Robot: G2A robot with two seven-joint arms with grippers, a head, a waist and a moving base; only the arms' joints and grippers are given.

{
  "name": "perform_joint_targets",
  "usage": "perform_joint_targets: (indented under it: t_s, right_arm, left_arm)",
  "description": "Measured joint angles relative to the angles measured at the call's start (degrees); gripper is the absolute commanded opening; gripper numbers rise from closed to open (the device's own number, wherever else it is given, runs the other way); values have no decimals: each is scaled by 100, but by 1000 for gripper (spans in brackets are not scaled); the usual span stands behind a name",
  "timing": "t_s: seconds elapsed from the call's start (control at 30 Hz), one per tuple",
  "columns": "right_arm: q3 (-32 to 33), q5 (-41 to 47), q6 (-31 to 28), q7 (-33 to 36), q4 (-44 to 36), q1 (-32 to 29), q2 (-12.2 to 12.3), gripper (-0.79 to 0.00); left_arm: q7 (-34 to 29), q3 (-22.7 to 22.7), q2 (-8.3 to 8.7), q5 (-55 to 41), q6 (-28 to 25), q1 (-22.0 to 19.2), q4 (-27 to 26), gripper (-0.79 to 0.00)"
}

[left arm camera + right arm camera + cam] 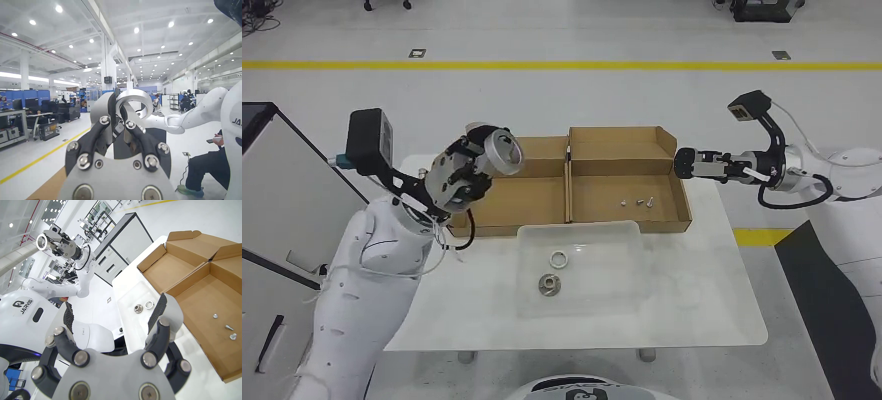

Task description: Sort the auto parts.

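My left gripper (482,165) is shut on a large metal ring (504,152), held up in the air over the left end of the left cardboard box (517,200). The left wrist view has the ring (135,105) pinched by its wall between the fingers. My right gripper (682,163) hangs open and empty beside the right wall of the right cardboard box (672,205). Three small bolts (637,201) lie in that box. In the white tray (592,300) rest a small ring (558,258) and a flanged hub (548,285).
The two open boxes sit side by side at the back of the white table (702,300), with the tray just in front of them. A grey cabinet (272,190) stands left of the table. The left box holds nothing.
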Motion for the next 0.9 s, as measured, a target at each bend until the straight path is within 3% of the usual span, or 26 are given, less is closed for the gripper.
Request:
perform_joint_targets:
  t_s: [0.23, 0.37, 0.67, 0.9]
  right_arm:
    - [0, 0, 0, 0, 0, 0, 0, 0]
    - [0, 0, 0, 0, 0, 0, 0, 0]
    - [0, 0, 0, 0, 0, 0, 0, 0]
    - [0, 0, 0, 0, 0, 0, 0, 0]
  left_arm:
    - [196, 19, -23, -192, -2, 25, -110, -785]
    - [710, 68, -77, -676, -267, 18, -192, -785]
    - [1212, 168, -177, -1237, -692, -31, -221, -785]
    - [1268, 53, -232, -1255, -467, -1, -165, -785]
